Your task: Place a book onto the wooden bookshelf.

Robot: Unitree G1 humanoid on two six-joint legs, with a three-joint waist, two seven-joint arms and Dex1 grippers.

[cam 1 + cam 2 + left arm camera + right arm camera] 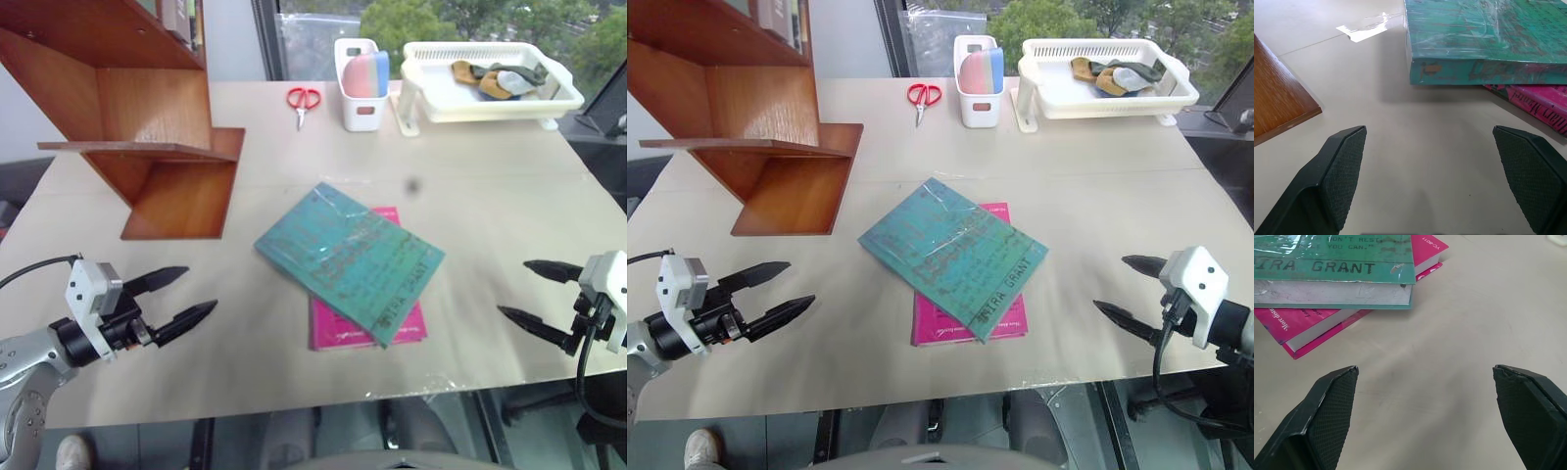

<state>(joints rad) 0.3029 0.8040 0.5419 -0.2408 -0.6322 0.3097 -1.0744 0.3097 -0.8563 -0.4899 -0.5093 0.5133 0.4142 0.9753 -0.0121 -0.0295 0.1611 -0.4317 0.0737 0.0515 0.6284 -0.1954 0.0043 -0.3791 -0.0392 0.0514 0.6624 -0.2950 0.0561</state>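
At the far left we have the wooden bookshelf, its slanted panel footed on the table and its flat board bare, which we judge leaves room for what we mean to set there; just in front of it and nearer us our left gripper hovers above the tabletop with its fingers spread wide and nothing between them, angled inward toward the middle; in the centre the book lies flat in its glossy wrap, skewed across a magenta-pink book beneath it, so one spine corner overhangs and offers, we think, an edge to pinch; behind, along the far edge, stand red scissors, a white caddy and a white basket; at the right our right gripper mirrors the left, released and empty, pointing in toward the books but well apart from them.
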